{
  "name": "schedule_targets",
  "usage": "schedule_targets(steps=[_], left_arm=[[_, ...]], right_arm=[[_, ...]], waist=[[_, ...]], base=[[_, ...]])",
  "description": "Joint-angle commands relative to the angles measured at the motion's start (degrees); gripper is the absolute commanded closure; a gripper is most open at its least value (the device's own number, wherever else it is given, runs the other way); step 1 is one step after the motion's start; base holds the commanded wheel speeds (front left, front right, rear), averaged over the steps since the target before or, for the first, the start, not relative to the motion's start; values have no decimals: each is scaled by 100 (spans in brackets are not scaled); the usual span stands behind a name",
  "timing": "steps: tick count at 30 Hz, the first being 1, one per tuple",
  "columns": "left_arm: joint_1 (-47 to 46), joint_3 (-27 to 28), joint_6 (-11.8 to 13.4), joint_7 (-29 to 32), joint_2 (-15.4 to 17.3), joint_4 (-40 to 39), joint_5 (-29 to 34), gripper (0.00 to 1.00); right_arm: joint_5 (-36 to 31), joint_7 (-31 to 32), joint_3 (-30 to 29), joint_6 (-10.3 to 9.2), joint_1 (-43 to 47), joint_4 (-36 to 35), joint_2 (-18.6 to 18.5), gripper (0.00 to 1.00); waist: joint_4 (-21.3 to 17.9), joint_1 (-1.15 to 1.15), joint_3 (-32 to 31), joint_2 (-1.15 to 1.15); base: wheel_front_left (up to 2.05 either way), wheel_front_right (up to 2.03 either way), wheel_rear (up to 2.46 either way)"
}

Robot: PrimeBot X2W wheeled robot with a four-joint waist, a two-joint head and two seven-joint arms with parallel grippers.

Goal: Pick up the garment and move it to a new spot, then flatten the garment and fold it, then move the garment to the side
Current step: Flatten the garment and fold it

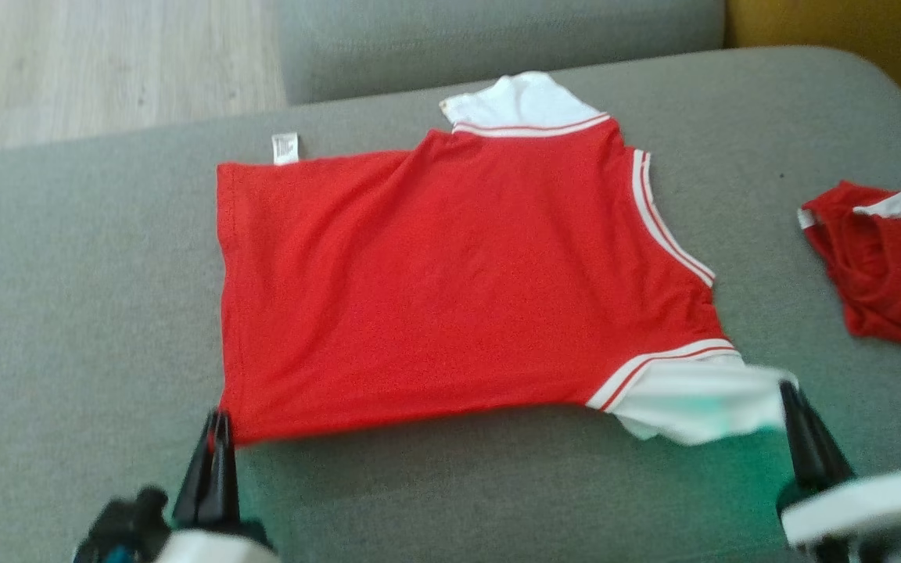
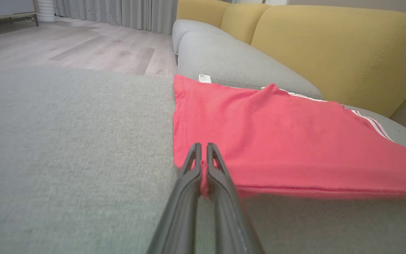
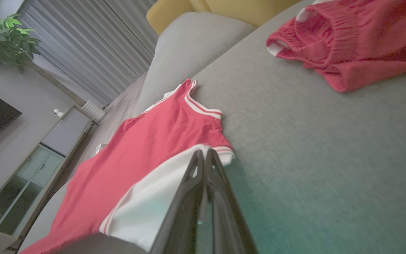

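Note:
The garment (image 1: 450, 274) is a red shirt with white sleeves and white-striped trim, spread on a grey sofa seat (image 1: 67, 313). Its near edge is lifted slightly off the cushion. My left gripper (image 1: 217, 418) is shut on the garment's near left hem corner; in the left wrist view the red cloth (image 2: 277, 148) is pinched between the fingers of that gripper (image 2: 201, 146). My right gripper (image 1: 788, 391) is shut on the white sleeve (image 1: 701, 399) at the near right; the right wrist view shows this gripper (image 3: 203, 153) clamped on the sleeve (image 3: 146, 208).
A second red and white garment (image 1: 888, 262) lies crumpled at the right edge of the seat, also seen as a bunched red piece (image 3: 347, 42). Yellow back cushions (image 2: 330, 49) rise behind the seat. Wooden floor (image 1: 91, 62) lies beyond the far left.

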Motion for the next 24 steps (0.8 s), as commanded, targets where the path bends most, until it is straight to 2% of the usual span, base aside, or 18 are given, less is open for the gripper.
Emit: schedule_targets(steps=[1, 4, 8, 16, 24], left_arm=[[-409, 132, -20, -30, 18, -194, 0, 100], [-806, 104, -20, -30, 18, -146, 72, 100], [-1339, 22, -5, -30, 18, 38, 154, 100], [-2262, -40, 148, -30, 17, 685, 252, 100], [-2757, -25, 165, -30, 17, 1141, 364, 100]], right_arm=[[-42, 29, 28, -5, -412, -259, -101, 100], [-139, 139, 39, -5, -929, -331, 1, 100], [-289, 273, 37, -5, -1723, -90, 137, 100], [-557, 377, 30, -5, -3054, 955, 370, 100], [-763, 20, 87, -5, -4054, 2082, 489, 100]], waist=[[55, 0, 143, 0], [111, 0, 364, 0], [210, 0, 681, 0], [359, 0, 1182, 0], [420, 0, 1367, 0]], base=[[0, 0, 0], [0, 0, 0], [0, 0, 0], [0, 0, 0], [0, 0, 0]])
